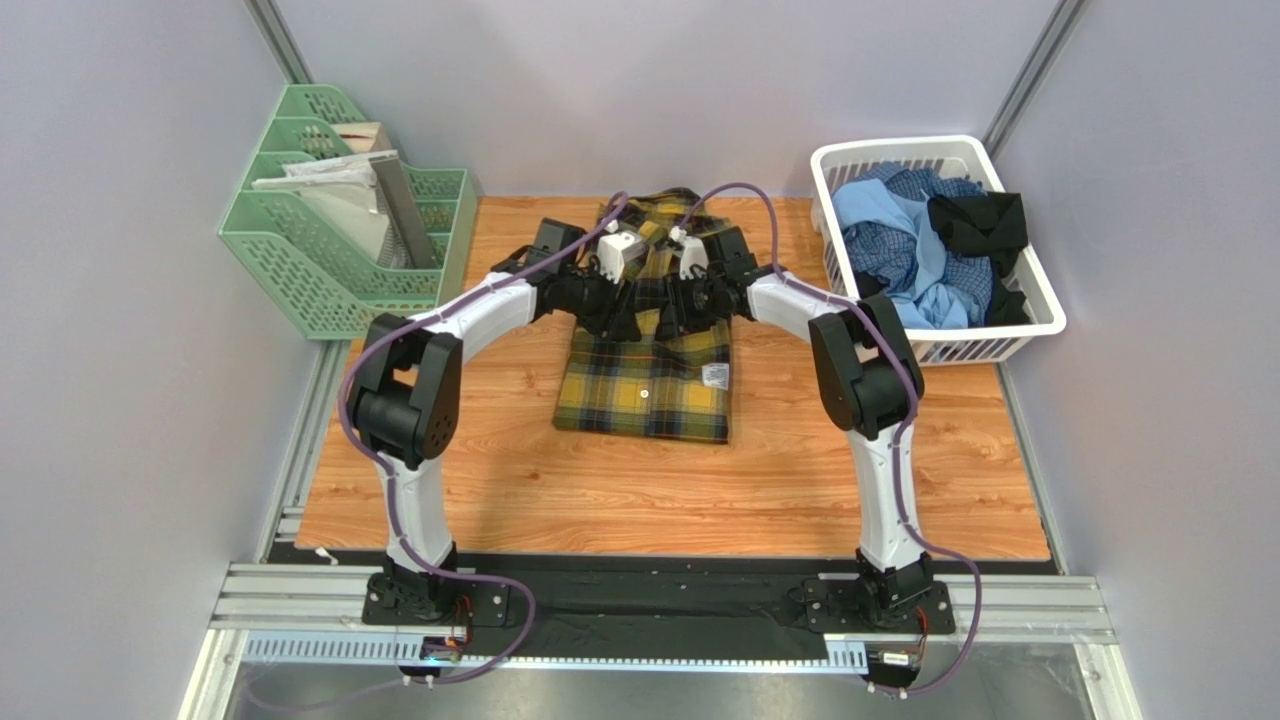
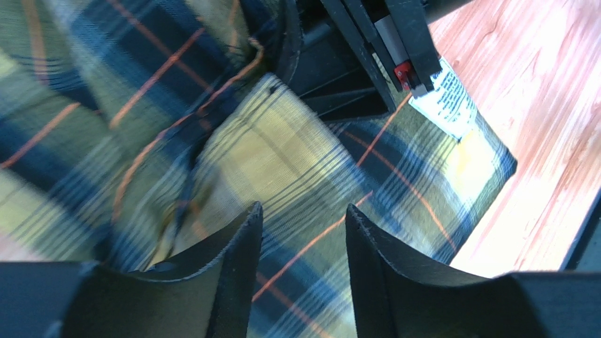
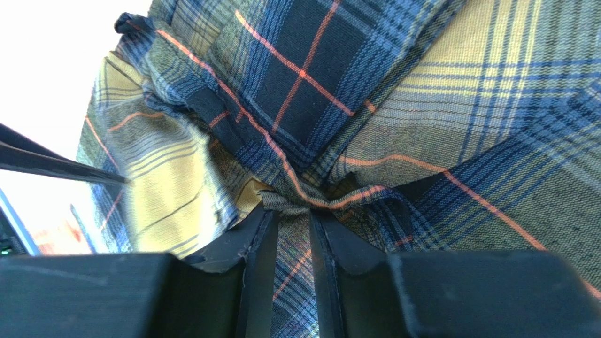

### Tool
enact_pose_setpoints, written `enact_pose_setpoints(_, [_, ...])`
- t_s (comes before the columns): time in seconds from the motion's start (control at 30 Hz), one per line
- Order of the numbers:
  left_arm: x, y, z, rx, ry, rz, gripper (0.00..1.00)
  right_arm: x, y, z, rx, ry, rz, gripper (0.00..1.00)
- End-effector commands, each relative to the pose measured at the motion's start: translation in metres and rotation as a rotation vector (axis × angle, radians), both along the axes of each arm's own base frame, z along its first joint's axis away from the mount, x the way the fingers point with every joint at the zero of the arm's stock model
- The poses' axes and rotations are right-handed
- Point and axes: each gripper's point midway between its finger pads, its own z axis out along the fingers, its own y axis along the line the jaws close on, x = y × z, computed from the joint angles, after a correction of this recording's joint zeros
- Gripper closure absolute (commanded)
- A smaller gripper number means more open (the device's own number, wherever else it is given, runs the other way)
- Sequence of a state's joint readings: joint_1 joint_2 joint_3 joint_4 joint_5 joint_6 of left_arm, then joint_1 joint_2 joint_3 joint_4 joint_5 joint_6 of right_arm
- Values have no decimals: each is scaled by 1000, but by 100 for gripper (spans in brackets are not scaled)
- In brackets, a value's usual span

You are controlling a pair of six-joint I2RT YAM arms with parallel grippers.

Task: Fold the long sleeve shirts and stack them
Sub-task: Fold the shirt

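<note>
1. Lying midway on the bench (image 1: 496,480), the plaid shirt (image 1: 646,387) was partly folded beneath both arms.
2. Right fingers (image 3: 255,257) pinched a bunched fold; left fingers (image 2: 236,271) stood spread over the cloth, gripping nothing.
3. Folding well probably needed a matching left pinch, then both lifting together.

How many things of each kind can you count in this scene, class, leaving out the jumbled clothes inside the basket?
Robot arms: 2, the left arm and the right arm
Shirts on the table: 1, the plaid shirt
Baskets: 1, the white basket
Racks: 1, the green rack
Total: 5
</note>
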State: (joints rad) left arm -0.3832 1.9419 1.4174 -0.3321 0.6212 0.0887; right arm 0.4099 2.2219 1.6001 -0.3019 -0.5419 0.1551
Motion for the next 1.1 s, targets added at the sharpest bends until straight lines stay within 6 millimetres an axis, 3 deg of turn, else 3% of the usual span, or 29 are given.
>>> enact_pose_setpoints(0.0, [13, -12, -10, -12, 55, 50, 49, 15, 3, 8, 58, -1, -20, 72])
enact_pose_setpoints(0.13, [18, -20, -30, 0, 140, 85, 52, 15, 5, 18, 95, 2, -1, 69])
enact_pose_setpoints(0.17, [21, -19, -42, 18, 168, 100, 52, 15, 5, 21, 98, 1, 3, 69])
enact_pose_setpoints(0.27, [27, -17, -50, 53, 188, 123, 51, 12, 2, 39, 98, -20, 19, 66])
enact_pose_setpoints(0.33, [26, -17, -43, 37, 189, 119, 49, 14, -8, 60, 74, -62, 26, 62])
enact_pose_setpoints(0.37, [25, -18, -21, 11, 157, 112, 48, 13, -12, 68, 66, -75, 31, 61])
enact_pose_setpoints(0.43, [10, -19, 2, -53, 126, 79, 44, 9, -28, 95, 49, -114, 43, 54])
enact_pose_setpoints(0.47, [4, -16, 44, -109, 58, 85, 42, 4, -33, 103, 50, -117, 48, 51])
enact_pose_setpoints(0.5, [-10, -11, 52, -169, 68, 56, 40, -4, -39, 112, 61, -105, 53, 46])
enact_pose_setpoints(0.53, [-19, -7, 67, -209, 60, 42, 15, -12, -41, 138, 88, -148, 61, 34])
enact_pose_setpoints(0.57, [-32, -3, 96, -254, 22, 27, 6, -29, -43, 134, 101, -103, 57, 29])
enact_pose_setpoints(0.6, [-50, 3, 94, -279, 71, 9, 1, -40, -38, 144, 154, -103, 76, 20])
enact_pose_setpoints(0.63, [-63, 4, 101, -307, 82, -22, 1, -55, -38, 161, 203, -110, 78, 0])
enact_pose_setpoints(0.67, [-78, 6, 114, -335, 78, -48, 1, -77, -36, 147, 256, 18, 40, 0])
enact_pose_setpoints(0.7, [-99, 6, 108, -371, 156, -78, 1, -87, -26, 156, 336, 12, 79, 0])
enact_pose_setpoints(0.77, [-118, 3, 116, -442, 172, -125, 1, -110, -15, 166, 427, 103, 65, 0])
enact_pose_setpoints(0.83, [-146, 2, 103, -508, 346, -146, 1, -135, 2, 157, 473, 157, 110, 0])
enact_pose_setpoints(0.87, [-146, 1, 103, -539, 339, -160, 1, -145, 8, 154, 482, 184, 121, 0])
enact_pose_setpoints(0.93, [-159, 1, 84, -559, 472, -142, 1, -166, 28, 145, 518, 240, 152, 0])
enact_pose_setpoints(1.07, [-151, -1, 59, -568, 522, -114, 1, -178, 46, 113, 523, 366, 156, 0])
